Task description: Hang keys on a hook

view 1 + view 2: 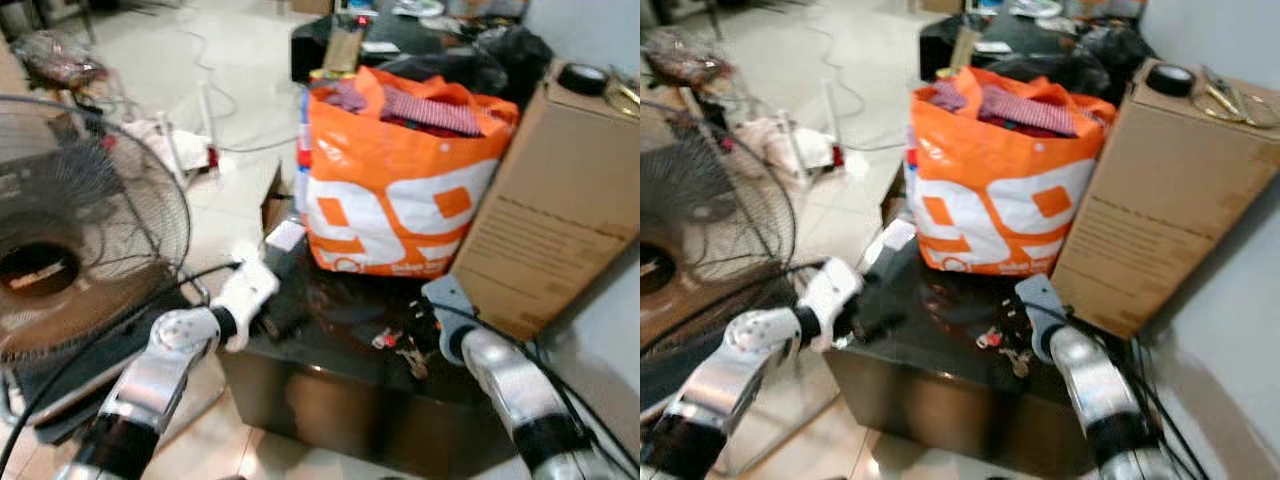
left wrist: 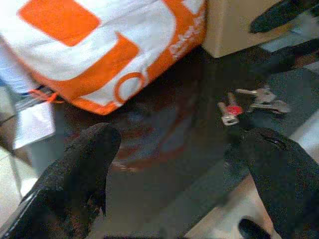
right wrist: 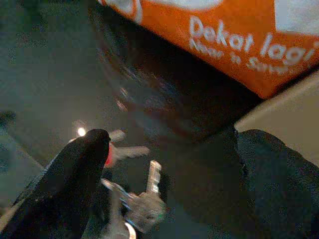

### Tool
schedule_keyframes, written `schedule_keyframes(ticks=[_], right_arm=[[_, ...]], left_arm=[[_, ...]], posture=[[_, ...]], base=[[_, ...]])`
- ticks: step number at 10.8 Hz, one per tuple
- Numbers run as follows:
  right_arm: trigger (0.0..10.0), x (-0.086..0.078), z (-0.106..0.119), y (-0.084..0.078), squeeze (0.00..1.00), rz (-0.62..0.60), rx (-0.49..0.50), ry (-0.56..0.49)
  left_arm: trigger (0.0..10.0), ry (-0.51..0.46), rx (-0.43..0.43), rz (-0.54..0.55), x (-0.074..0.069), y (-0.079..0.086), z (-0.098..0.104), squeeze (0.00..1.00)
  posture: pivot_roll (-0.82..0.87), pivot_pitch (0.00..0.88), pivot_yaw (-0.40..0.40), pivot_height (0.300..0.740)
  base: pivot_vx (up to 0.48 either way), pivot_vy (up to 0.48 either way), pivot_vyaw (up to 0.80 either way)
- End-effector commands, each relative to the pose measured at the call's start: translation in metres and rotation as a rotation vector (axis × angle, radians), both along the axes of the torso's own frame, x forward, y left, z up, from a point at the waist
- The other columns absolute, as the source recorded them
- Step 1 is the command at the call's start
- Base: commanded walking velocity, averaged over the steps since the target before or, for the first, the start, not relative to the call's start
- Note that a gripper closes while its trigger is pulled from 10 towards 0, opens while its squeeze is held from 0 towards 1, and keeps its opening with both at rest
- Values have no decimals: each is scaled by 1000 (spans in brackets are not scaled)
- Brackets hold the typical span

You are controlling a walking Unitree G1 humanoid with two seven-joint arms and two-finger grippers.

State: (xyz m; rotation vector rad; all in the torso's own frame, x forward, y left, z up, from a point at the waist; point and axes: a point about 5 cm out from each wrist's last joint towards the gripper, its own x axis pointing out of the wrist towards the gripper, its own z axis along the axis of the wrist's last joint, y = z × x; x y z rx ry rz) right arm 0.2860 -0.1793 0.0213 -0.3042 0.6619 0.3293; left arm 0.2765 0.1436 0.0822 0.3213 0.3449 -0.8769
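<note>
Keys (image 2: 249,105) lie flat on the dark glossy surface (image 1: 330,350), near its front edge, in front of the orange and white bag (image 1: 400,190). Bunch has a red tag and several silver keys splayed out. In the left wrist view the blades fan in different directions, so no single long axis; the longest spread of the bunch runs roughly along the surface's front edge in the left eye view.

Right hand (image 3: 164,189) is over the keys, fingers spread apart, released, nothing held. In the right wrist view the keys (image 3: 134,199) sit between the two black fingers (image 3: 75,179), closer to one finger than the other; cannot tell if any finger touches them. The bag's orange edge with white lettering is just beyond.

Left hand (image 2: 179,184) hovers at the surface's left front corner, fingers wide open, empty. The keys are ahead of it and well apart, off toward the robot's right.

Cardboard box (image 1: 560,210) stands right of the bag, touching or nearly so. A standing fan (image 1: 80,240) is on the floor to the left. Head views are slightly blurred.
</note>
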Motion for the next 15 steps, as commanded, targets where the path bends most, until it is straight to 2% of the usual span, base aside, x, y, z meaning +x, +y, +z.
schedule_keyframes(ticks=[1, 3, 5, 8, 10, 11, 15], right_arm=[[10000, -2, -9, -4, 0, 8, -39, 43], [10000, -7, -22, -9, 0, 5, -73, 130], [10000, -5, -20, -15, 0, -14, -13, 148], [10000, -3, -20, -14, 0, -7, 25, 155], [4784, -5, -25, -15, 0, -43, -4, 161], [4627, -6, -29, -16, 0, -58, -26, 177], [2745, -8, -37, -20, 0, -115, -58, 201]], left_arm=[[10000, 25, -5, -35, 0, 1, 2, 82], [10000, 89, -36, -81, -8, -1, 0, 82], [10000, 166, -84, -152, -17, -6, -1, 82], [10000, 177, -76, -175, -15, -6, 0, 82], [10000, 182, -70, -185, -15, -6, 1, 82], [10000, 184, -67, -185, -15, -6, 1, 82], [10000, 193, -59, -186, -17, -5, 0, 82]], posture=[[-104, 0, -22, 740], [-106, 0, -33, 740], [-111, 0, -38, 740], [-120, 0, -30, 740], [-117, 0, -32, 740], [-117, 0, -32, 740], [-107, 0, -34, 740]], base=[[0, 0, 0], [0, 0, 0], [0, 0, 0], [0, 0, 0], [0, 0, 0], [0, 0, 0], [0, 0, 0]])
